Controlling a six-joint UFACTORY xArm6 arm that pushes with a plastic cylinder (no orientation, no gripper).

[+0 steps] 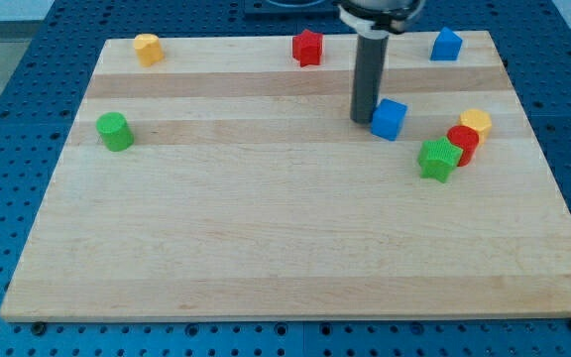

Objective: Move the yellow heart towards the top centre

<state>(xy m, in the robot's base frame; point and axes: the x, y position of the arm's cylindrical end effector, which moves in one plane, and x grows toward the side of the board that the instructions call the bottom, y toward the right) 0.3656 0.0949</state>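
Observation:
A yellow block that looks like the heart (pixel 147 48) lies near the board's top left corner. My tip (pixel 363 120) stands right of centre in the upper half, touching or almost touching the left side of a blue cube (pixel 389 118). The tip is far to the right of the yellow heart and lower in the view. A second yellow block (pixel 476 123), more like a pentagon, sits at the right.
A red star (pixel 307 47) lies at the top centre, a blue block (pixel 446 45) at the top right. A red block (pixel 463 142) and a green star (pixel 438 159) cluster below the yellow pentagon. A green cylinder (pixel 115 131) sits at the left.

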